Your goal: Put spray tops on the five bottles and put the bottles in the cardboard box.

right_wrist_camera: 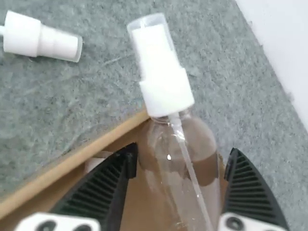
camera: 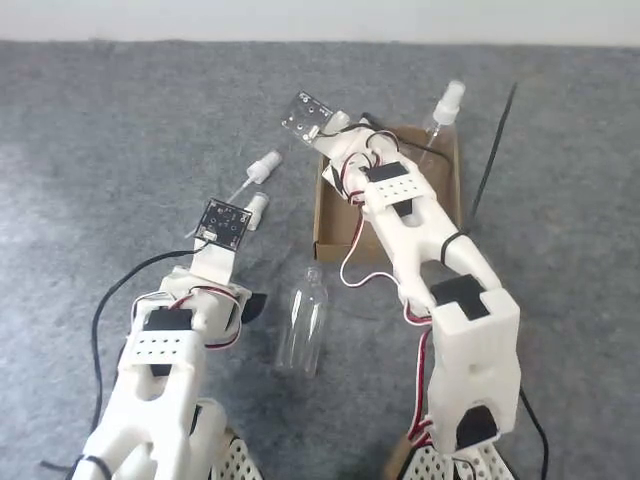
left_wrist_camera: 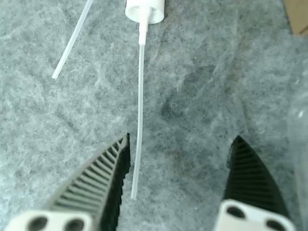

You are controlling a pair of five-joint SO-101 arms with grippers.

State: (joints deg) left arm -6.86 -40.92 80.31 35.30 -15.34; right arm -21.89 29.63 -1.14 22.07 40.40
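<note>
High view has a capless clear bottle (camera: 303, 320) lying on the grey desk (camera: 100, 130) between the two arms, near the cardboard box (camera: 322, 215). Left pincer (left_wrist_camera: 182, 142) rests open on the desk with its jaws wide apart. The thin dip tube of a white spray top (left_wrist_camera: 144, 9) runs between them, close to one jaw, and a second loose tube (left_wrist_camera: 72, 41) lies beside it. Right pincer (right_wrist_camera: 184, 151) is over the box, also open. Its jaws stand on either side of a capped bottle (right_wrist_camera: 185, 168) without visibly touching it. That bottle leans in the box's far corner, its spray head above the rim. Another loose spray top (right_wrist_camera: 38, 38) lies on the desk just outside the box.
</note>
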